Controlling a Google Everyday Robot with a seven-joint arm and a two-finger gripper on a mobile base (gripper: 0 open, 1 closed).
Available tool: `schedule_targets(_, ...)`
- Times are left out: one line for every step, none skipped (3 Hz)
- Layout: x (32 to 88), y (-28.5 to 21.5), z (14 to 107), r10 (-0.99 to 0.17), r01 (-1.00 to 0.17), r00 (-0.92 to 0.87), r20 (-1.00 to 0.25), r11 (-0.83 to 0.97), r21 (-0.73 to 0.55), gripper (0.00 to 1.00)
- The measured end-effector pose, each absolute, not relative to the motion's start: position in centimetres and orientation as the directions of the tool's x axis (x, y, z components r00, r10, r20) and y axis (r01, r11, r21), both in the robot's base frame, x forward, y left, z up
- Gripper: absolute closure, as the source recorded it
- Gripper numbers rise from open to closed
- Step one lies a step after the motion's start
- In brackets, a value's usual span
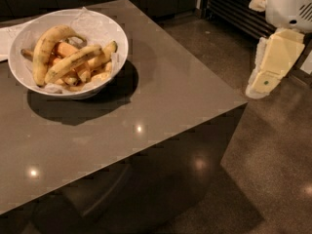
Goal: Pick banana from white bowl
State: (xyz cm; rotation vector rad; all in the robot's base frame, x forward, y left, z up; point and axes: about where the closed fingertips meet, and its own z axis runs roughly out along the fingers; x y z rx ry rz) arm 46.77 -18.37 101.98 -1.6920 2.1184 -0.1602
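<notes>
The white bowl (118, 42), upper left on the table (161, 106), holds the banana (73, 62) among other bananas (45, 47) on crinkled paper (92, 24). The gripper (259, 86) hangs at upper right, beyond the table; it is open.

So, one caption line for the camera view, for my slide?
Speckled banana in white bowl on grey table; gripper hangs beyond the table edge, above the floor.

Single view only: camera set high, tilted steeply down across the desk (161, 106) from beyond its near edge, at mid-range. The desk's right corner falls right of centre. White bowl (109, 28) by the far left edge. Gripper (259, 87) hangs just past the right corner, over the floor (273, 169).
</notes>
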Motion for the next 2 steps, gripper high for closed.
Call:
schedule_targets(47.4,-17.9,102.5,-0.954,-0.895,-0.169,-0.246,0.253,-0.367,0.0)
schedule_targets(50.6,-14.9,104.0,-0.957,-0.898,-0.109,-0.268,0.211,-0.387,0.0)
